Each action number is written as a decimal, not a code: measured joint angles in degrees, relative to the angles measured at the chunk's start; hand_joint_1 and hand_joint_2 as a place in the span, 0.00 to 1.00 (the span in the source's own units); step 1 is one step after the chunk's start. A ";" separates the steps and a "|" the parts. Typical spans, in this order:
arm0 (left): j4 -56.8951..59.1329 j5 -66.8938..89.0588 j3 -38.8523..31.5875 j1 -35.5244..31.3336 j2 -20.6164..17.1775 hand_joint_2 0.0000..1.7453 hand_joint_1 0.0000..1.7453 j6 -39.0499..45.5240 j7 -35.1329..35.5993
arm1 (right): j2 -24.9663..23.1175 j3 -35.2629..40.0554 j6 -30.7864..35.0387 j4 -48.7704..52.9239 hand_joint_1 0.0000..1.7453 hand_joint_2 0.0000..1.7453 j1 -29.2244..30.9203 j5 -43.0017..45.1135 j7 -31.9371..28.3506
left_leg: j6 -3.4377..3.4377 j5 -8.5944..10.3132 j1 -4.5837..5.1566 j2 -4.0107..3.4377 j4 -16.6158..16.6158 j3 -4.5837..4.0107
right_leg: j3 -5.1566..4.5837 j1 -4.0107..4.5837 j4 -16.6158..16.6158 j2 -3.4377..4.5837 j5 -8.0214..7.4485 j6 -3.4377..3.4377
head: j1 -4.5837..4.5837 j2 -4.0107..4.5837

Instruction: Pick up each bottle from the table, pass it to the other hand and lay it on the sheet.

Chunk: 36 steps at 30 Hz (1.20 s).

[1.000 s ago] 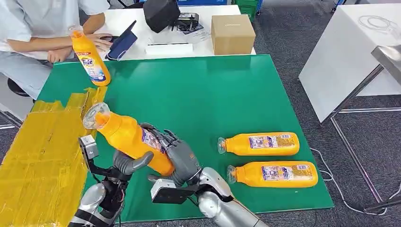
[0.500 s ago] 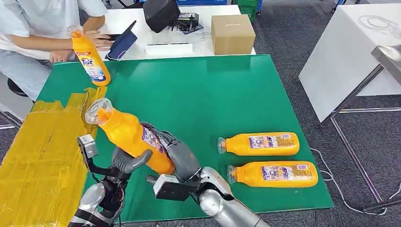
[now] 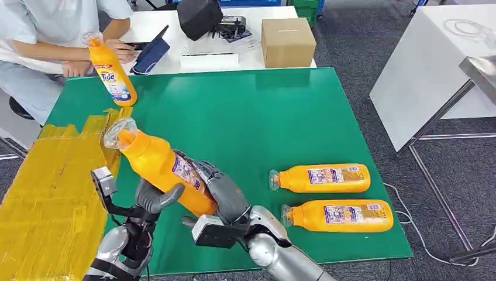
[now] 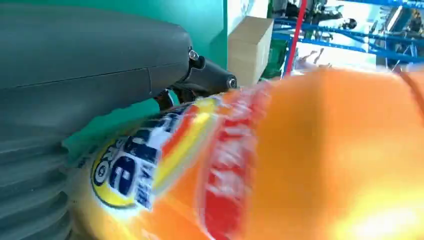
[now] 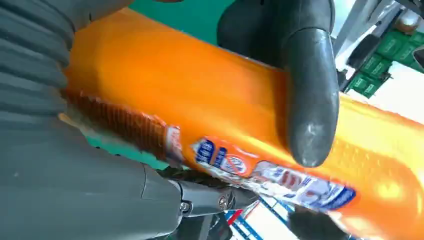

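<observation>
While you look down from the head view, you see the held bottle [image 3: 161,170] tilted above the green table [image 3: 245,117], cap toward the yellow sheet [image 3: 52,187]. Your right hand [image 3: 219,193] is open beside its base end, and your left hand [image 3: 155,199] cups it from beneath, thumb against the body. Two more bottles [image 3: 321,178] [image 3: 339,215] lie side by side on the green to your right, and a standing bottle [image 3: 112,73] is at the far left corner beside a seated person [image 3: 41,35]. From the left wrist view, the bottle's blurred label [image 4: 150,165] sits against the grey palm. From the right wrist view, a dark finger [image 5: 310,95] presses across the orange body.
</observation>
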<state>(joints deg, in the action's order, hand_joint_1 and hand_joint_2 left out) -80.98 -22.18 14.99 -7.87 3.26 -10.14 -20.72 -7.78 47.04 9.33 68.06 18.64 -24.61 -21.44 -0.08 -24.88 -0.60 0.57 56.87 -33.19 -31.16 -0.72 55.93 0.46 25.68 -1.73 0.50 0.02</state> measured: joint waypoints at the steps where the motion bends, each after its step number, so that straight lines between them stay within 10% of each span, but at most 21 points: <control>1: 0.06 0.00 -0.15 -0.01 0.00 1.00 1.00 0.00 -0.04 | 0.09 0.00 -0.15 0.13 0.00 1.00 -0.01 0.06 0.00 | 0.00 0.00 0.00 0.00 0.00 0.00 | 0.00 0.00 0.00 0.00 0.00 0.00 | 0.02 0.00; 19: 4.13 0.29 -4.37 -1.56 0.04 1.00 1.00 3.48 -0.26 | 0.63 2.82 -2.12 3.48 0.00 1.00 -1.71 0.74 -1.22 | 0.00 0.00 0.01 0.01 0.00 -0.02 | -0.02 0.00 0.00 -0.03 0.00 0.00 | 0.07 0.00; 36: 3.87 21.76 -9.33 -3.90 -2.67 1.00 1.00 26.96 -7.13 | 4.37 -0.92 9.51 16.03 0.00 1.00 -3.32 -2.95 -3.41 | 0.00 0.01 0.01 0.01 0.00 0.00 | -0.02 0.00 0.00 -0.02 0.00 0.00 | 0.09 0.00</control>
<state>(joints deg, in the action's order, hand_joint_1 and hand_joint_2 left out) -77.11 -0.43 5.66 -11.77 0.59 16.82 -27.85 -3.41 46.12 18.84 84.09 15.33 -27.56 -24.85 -0.08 -24.87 -0.59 0.58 56.88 -33.19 -31.18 -0.72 55.94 0.44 25.68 -1.73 0.59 0.02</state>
